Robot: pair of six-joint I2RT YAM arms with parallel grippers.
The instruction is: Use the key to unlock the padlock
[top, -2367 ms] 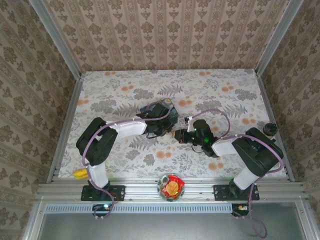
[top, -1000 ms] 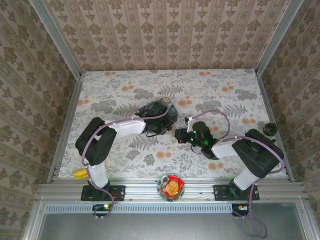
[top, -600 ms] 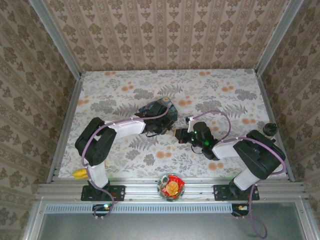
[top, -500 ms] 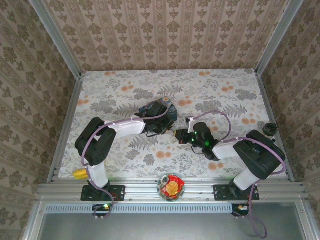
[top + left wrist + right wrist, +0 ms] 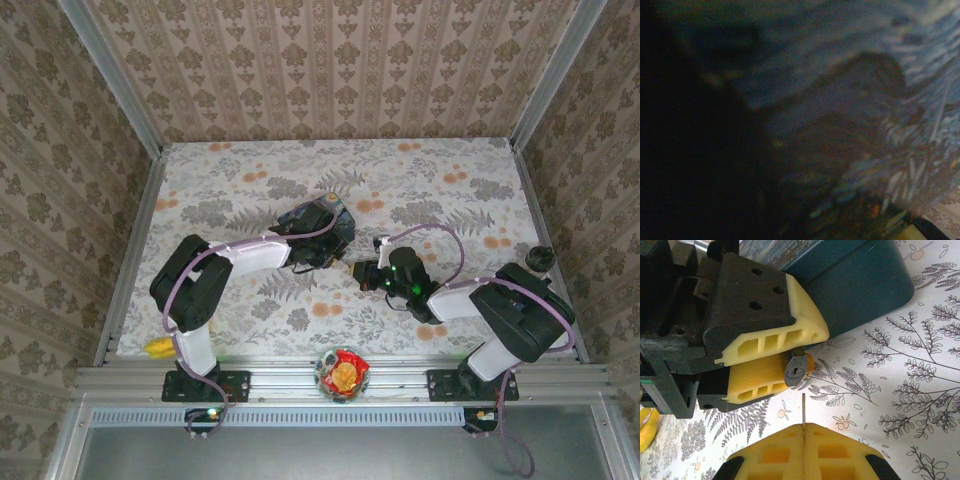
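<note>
Shifted slightly rightward, right pincer pinches the key; left pincer clamps the small, rigid, slippery padlock by its body, keyhole exposed.

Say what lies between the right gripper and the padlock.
In the right wrist view, the thin key sticks out of the shut right gripper toward the padlock; beyond its tip is a bare gap over the flowered table.

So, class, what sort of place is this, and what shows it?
Probably a robot test cell, not a home: two black-and-white jointed robot arms bolted to a silver aluminium frame rail, a floral-print tabletop, and brown patterned wallpaper panels boxing it in.
</note>
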